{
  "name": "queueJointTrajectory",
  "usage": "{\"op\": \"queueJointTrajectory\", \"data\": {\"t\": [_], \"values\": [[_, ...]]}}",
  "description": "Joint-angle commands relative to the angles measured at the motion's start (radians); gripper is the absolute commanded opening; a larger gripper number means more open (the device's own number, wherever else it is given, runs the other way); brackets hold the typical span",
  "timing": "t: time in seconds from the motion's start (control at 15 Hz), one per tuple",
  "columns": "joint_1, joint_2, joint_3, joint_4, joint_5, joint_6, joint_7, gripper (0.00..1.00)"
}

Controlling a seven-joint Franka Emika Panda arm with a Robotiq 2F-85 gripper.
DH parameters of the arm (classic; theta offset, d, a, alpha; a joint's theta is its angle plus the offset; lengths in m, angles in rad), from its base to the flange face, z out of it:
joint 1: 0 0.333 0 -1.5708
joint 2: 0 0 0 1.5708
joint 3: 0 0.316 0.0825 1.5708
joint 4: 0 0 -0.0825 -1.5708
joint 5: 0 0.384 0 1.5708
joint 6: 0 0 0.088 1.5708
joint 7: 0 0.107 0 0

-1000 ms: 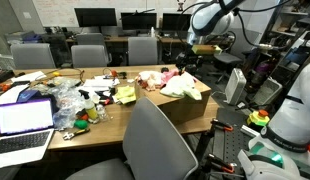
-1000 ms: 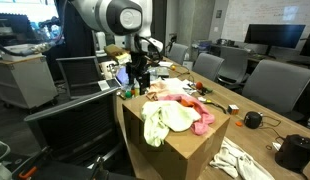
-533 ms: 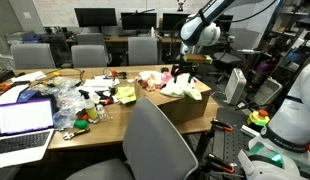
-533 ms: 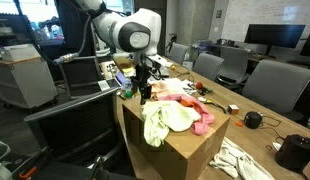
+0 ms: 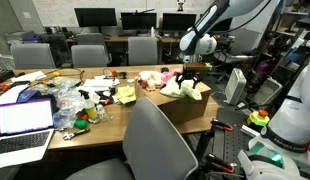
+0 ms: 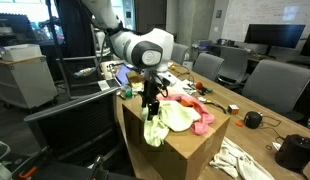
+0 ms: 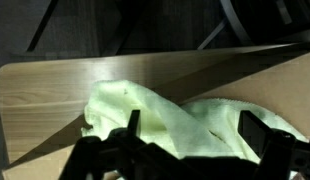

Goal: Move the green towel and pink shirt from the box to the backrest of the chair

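Note:
The green towel [image 6: 167, 118] is pale green and lies on top of the cardboard box [image 6: 185, 150], with one end hanging over the box's near side. In the wrist view the green towel [image 7: 180, 125] fills the space between the fingers. The pink shirt [image 6: 200, 120] lies bunched beside it on the box. My gripper [image 6: 150, 103] hangs just above the towel with its fingers open and apart [image 7: 190, 135]. In an exterior view the gripper [image 5: 189, 78] is over the box [image 5: 185, 103]. A grey chair [image 5: 150, 150] stands in front.
A black chair [image 6: 75, 115] stands beside the box under my arm. The long wooden table [image 5: 105, 105] holds a laptop [image 5: 23, 125], plastic bags and small items. Office chairs [image 6: 275, 85] and monitors stand behind. A cloth [image 6: 240, 160] lies on the table.
My gripper has come down from higher up to just above the green towel on the box. The towel and the shirt have not moved.

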Motion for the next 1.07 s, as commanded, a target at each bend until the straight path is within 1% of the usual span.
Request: {"op": "queueJointTrajectory", "data": {"t": [0.0, 0.4, 0.6, 1.0], "values": [[0.004, 0.047, -0.01, 0.031, 0.008, 0.016, 0.04, 1.0], [0.025, 0.099, -0.006, 0.058, 0.008, 0.039, 0.098, 1.0], [0.035, 0.121, -0.015, 0.063, -0.002, 0.056, 0.143, 1.0], [0.036, 0.111, -0.037, 0.035, 0.027, 0.154, 0.249, 1.0]]}}
